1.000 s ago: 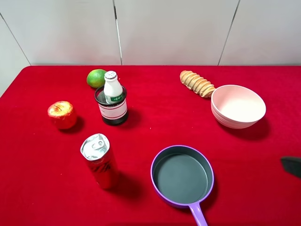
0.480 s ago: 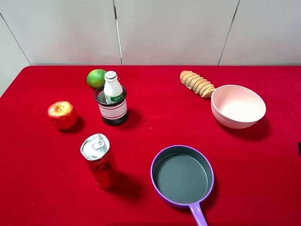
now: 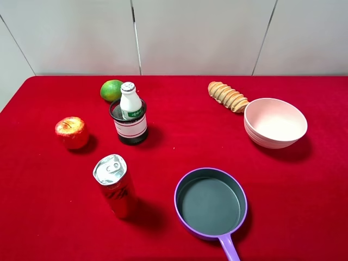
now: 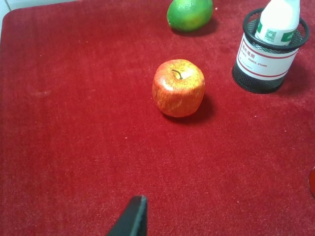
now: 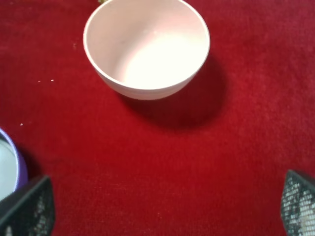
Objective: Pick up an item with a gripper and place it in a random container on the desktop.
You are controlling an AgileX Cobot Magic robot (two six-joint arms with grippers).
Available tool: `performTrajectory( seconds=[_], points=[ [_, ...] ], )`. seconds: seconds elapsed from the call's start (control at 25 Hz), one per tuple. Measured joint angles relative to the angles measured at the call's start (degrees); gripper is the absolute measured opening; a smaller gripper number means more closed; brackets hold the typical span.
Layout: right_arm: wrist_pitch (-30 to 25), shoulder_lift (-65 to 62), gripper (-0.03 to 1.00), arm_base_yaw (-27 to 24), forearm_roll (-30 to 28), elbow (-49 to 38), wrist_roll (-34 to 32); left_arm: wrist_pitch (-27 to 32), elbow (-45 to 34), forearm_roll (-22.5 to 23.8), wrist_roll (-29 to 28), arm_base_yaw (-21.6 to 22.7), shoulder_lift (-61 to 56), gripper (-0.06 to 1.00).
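Observation:
The white drink bottle (image 3: 130, 101) with its foil cap stands upright inside the black wire-mesh cup (image 3: 130, 129) on the red desktop (image 3: 179, 147), left of centre. The left wrist view shows the same bottle (image 4: 278, 20) and cup (image 4: 267, 63). No arm appears in the exterior high view. Of my left gripper only one black fingertip (image 4: 134, 217) shows, well short of the cup, and its state is unclear. My right gripper (image 5: 165, 201) is open wide over bare cloth, holding nothing, with the pink bowl ahead of it.
A red apple (image 3: 71, 131) and a green lime (image 3: 111, 89) lie near the cup. A red can (image 3: 115, 185) stands in front of it. A purple pan (image 3: 211, 202), a pink bowl (image 3: 274, 122) and a ridged bread roll (image 3: 227, 95) occupy the right half.
The black tip of my right gripper at the right edge of the exterior high view has pulled back out of that view. The bottle and cup have not moved.

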State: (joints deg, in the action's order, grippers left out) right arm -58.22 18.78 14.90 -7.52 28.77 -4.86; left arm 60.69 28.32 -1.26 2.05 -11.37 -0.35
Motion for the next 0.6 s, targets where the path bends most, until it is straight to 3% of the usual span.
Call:
performTrajectory(
  seconds=[0.6],
  points=[
    [0.0,-6.2,0.69,-12.3,0.7,0.0,0.2,0.0,0.0,0.0,0.0,0.0,0.0,0.99]
  ],
)
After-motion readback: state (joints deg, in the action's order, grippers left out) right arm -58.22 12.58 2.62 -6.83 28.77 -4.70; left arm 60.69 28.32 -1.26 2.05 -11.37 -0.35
